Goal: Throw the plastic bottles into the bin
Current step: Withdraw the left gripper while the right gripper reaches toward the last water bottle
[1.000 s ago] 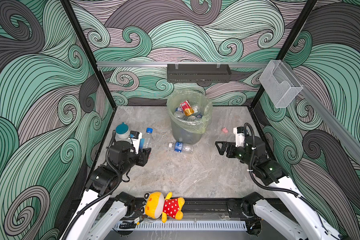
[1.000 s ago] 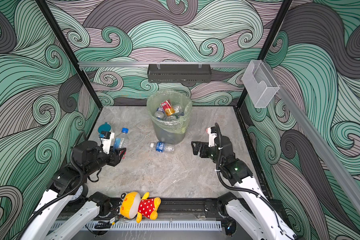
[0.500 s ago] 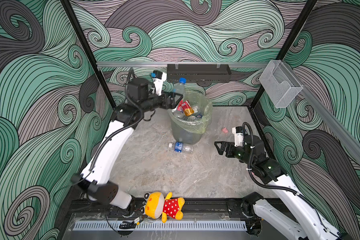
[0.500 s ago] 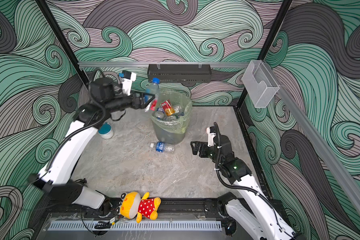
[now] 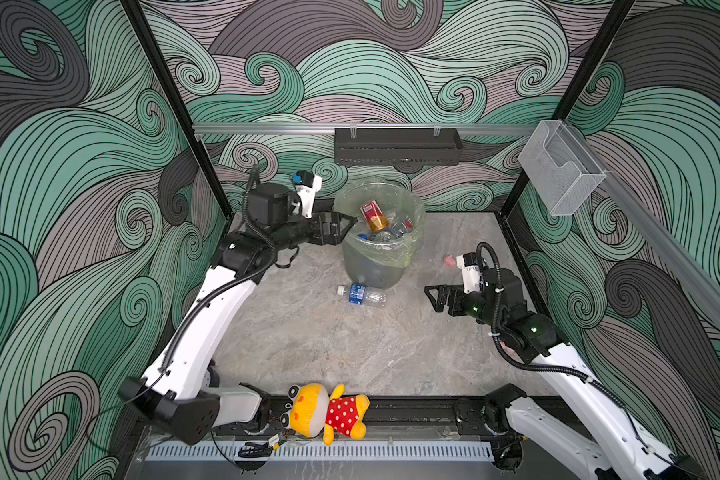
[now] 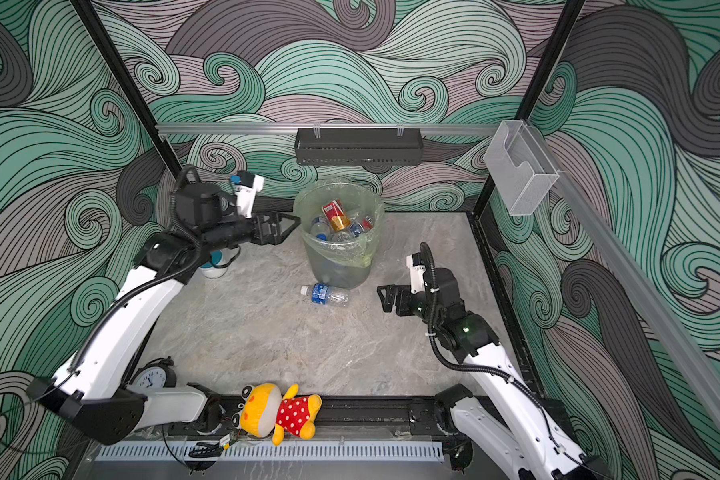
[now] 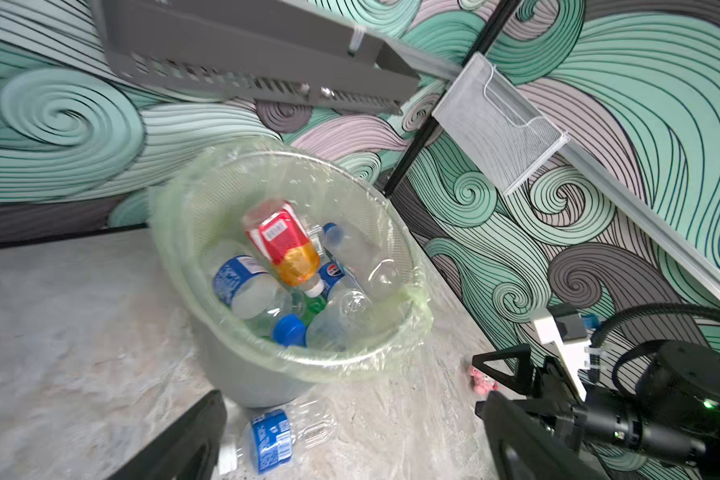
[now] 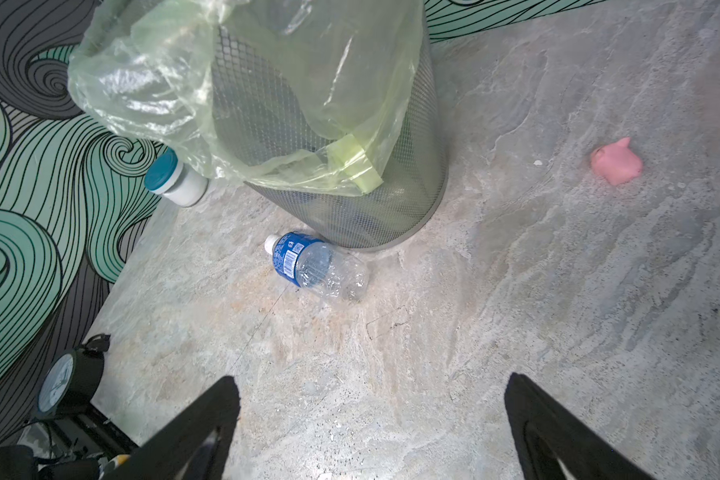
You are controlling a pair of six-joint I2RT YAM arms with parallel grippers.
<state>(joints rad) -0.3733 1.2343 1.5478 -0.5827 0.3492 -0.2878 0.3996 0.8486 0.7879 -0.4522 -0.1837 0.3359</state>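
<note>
Left wrist view: plastic bottles (image 7: 283, 253) pile in the bin (image 7: 242, 382) just ahead of the left pincer (image 5: 346, 227), spread wide and empty. One bottle (image 8: 319, 266) lies on the desk (image 8: 516, 291) ahead of the right pincer (image 8: 371, 380), also released.

left claw (image 5: 344, 226) rose to the bin (image 5: 381, 266), opened, and its bottle (image 7: 362, 259) now lies inside.

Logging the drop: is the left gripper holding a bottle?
No, the left gripper stands open and empty beside the bin, with nothing between its jaws.
</note>
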